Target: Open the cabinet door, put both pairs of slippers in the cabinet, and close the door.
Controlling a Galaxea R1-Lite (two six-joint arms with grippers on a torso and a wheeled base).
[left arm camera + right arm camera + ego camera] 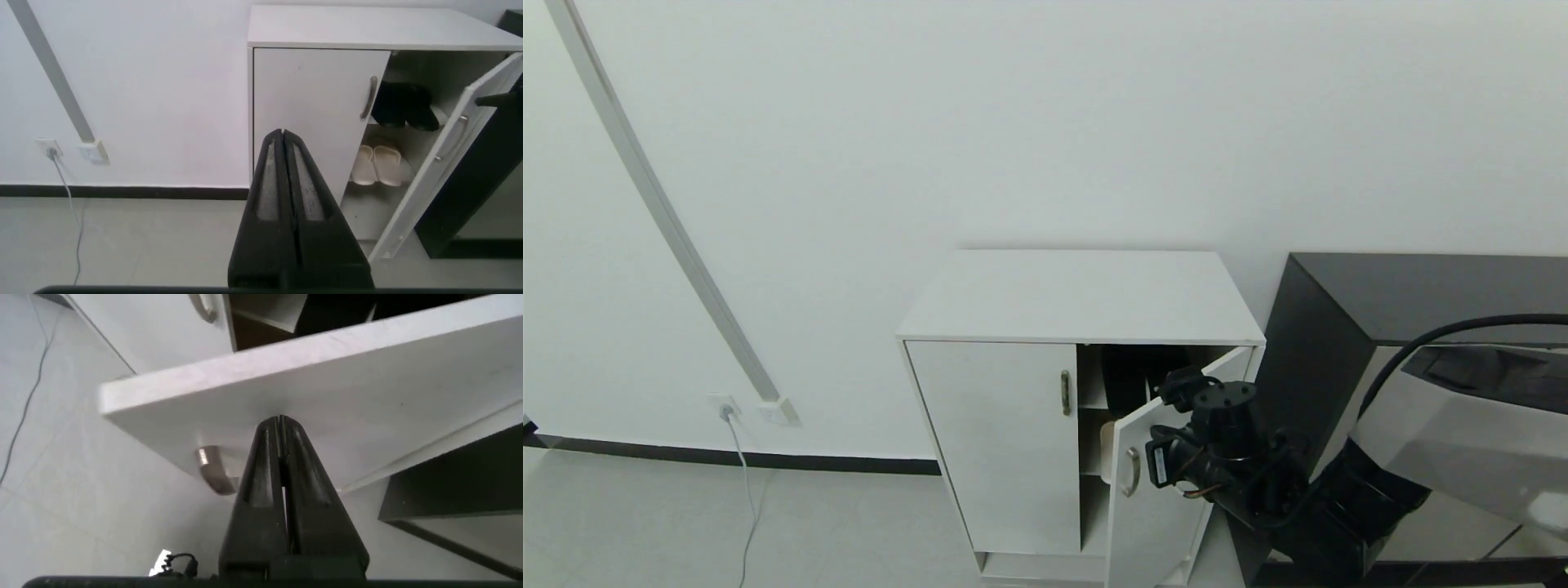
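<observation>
The white cabinet (1078, 294) stands against the wall with its left door (996, 441) closed and its right door (1152, 514) swung partly open. A black pair of slippers (406, 104) rests on the upper shelf, and a pale pair (381, 165) on the shelf below. My right gripper (282, 422) is shut with nothing in it, its tip against the outer face of the right door, above the door's handle (214, 469). My left gripper (282, 135) is shut and empty, held back from the cabinet's front at some distance.
A black piece of furniture (1339, 327) stands close on the cabinet's right. A wall socket with a cable (725, 406) and a slanted conduit (654, 196) are on the wall to the left. Bare floor (768, 531) lies left of the cabinet.
</observation>
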